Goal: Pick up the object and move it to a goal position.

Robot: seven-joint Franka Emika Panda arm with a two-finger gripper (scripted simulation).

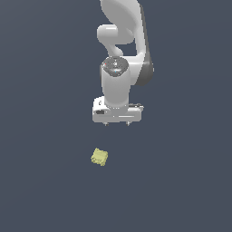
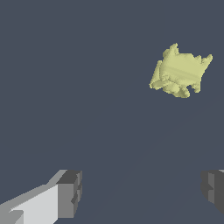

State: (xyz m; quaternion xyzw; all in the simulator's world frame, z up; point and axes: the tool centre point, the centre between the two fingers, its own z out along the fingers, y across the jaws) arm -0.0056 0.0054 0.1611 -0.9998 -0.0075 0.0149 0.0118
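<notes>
From where I stand, the pale yellow-green block (image 1: 99,157) sits alone on the dark floor (image 1: 41,181), a little to the exterior view's left of centre. It is small, roughly cube-shaped and bumpy-faced, turned so a corner faces forward. Up at about one o'clock from it hangs the white gripper (image 1: 117,123), pointing straight down from the arm (image 1: 122,41) and well clear of the block. Its jaws are spread wide with nothing between them. In the wrist view the two grey fingertips (image 2: 70,194) stand far apart, and the block (image 2: 179,72) lies beyond them, apart from both, outside the gap.
</notes>
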